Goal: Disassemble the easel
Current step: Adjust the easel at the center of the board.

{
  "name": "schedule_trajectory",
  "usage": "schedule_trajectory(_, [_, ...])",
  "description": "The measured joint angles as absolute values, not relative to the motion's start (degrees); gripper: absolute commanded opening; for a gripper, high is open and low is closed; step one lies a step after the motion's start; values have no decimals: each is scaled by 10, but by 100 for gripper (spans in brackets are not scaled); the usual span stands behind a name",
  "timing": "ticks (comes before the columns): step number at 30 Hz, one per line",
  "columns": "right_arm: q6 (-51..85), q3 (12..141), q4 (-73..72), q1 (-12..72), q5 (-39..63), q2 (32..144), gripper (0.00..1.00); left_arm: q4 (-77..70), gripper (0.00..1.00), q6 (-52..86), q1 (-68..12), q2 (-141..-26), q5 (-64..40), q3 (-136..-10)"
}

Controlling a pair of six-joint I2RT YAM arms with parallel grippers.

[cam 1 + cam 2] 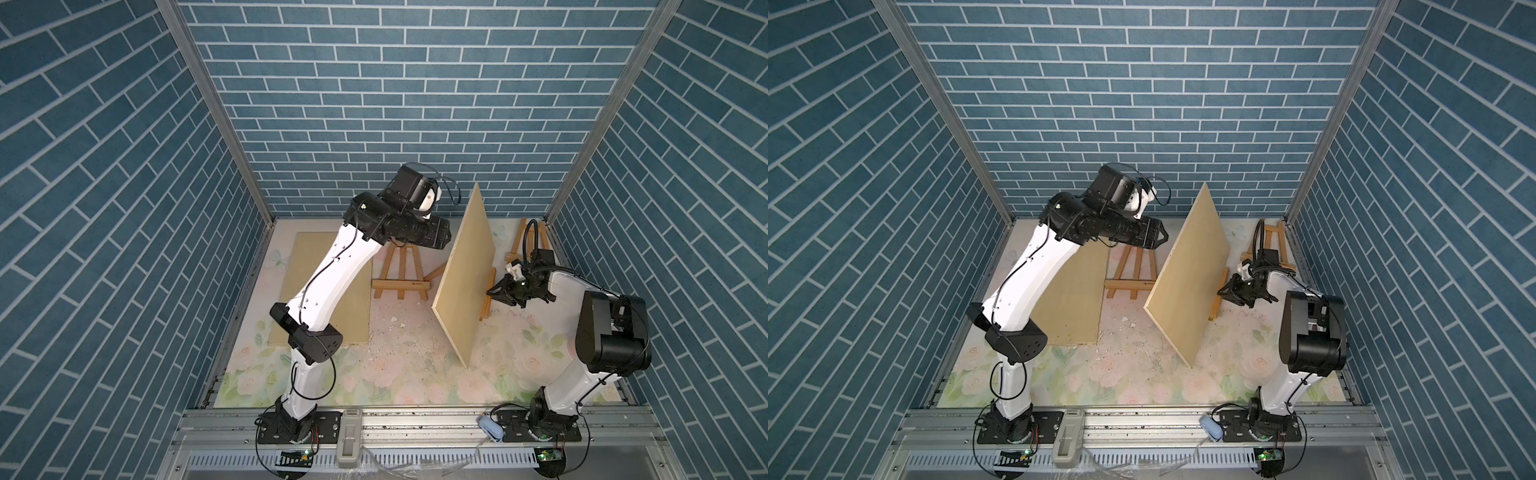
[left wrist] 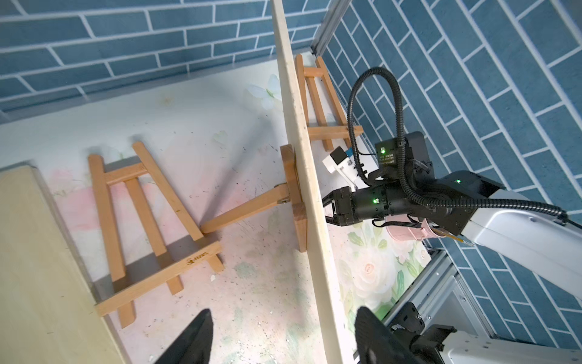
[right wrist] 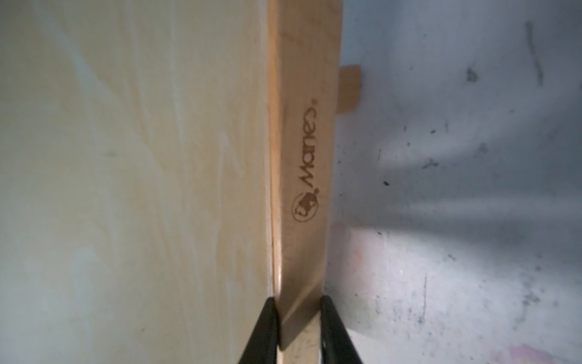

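A small wooden easel stands right of centre, mostly hidden behind the pale board (image 1: pixel 465 274) (image 1: pixel 1187 274) that leans on it. Its ledge bar (image 1: pixel 484 309) (image 3: pixel 305 157) sticks out at the board's right side. My right gripper (image 1: pixel 492 291) (image 3: pixel 299 302) is shut on that bar's end. In the left wrist view the easel's frame (image 2: pixel 294 189) and rear leg (image 2: pixel 245 211) show behind the board's edge (image 2: pixel 302 157). My left gripper (image 1: pixel 449 235) (image 2: pixel 283 312) hangs open near the board's upper left edge, holding nothing.
A second easel (image 1: pixel 401 270) (image 2: pixel 141 227) lies flat at centre back, and a third one (image 1: pixel 525 237) (image 2: pixel 318 104) lies in the back right corner. Another board (image 1: pixel 349 307) (image 2: pixel 41 268) lies flat under the left arm. Crumbs litter the floral mat (image 1: pixel 395 374).
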State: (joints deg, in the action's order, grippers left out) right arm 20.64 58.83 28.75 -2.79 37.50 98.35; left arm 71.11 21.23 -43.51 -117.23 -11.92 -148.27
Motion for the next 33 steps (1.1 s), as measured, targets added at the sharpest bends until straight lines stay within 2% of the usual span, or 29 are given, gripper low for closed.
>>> schedule_trajectory(11, [204, 602, 322, -29, 360, 983, 10, 662, 65, 227, -470, -1244, -116, -1501])
schedule_trajectory(14, [204, 604, 324, -29, 359, 983, 10, 652, 50, 231, -470, -1259, -114, -1523])
schedule_trajectory(16, [203, 604, 325, -29, 358, 983, 10, 649, 35, 235, -471, -1267, -110, -1531])
schedule_trajectory(17, [202, 604, 325, -29, 358, 983, 10, 648, 33, 234, -471, -1269, -108, -1532])
schedule_trajectory(27, [201, 605, 327, -29, 356, 983, 10, 648, 35, 236, -472, -1291, -100, -1536])
schedule_trajectory(31, [201, 606, 328, -29, 356, 983, 10, 648, 27, 235, -472, -1291, -97, -1537])
schedule_trajectory(33, [201, 607, 330, -29, 354, 983, 10, 648, 17, 234, -472, -1291, -97, -1537])
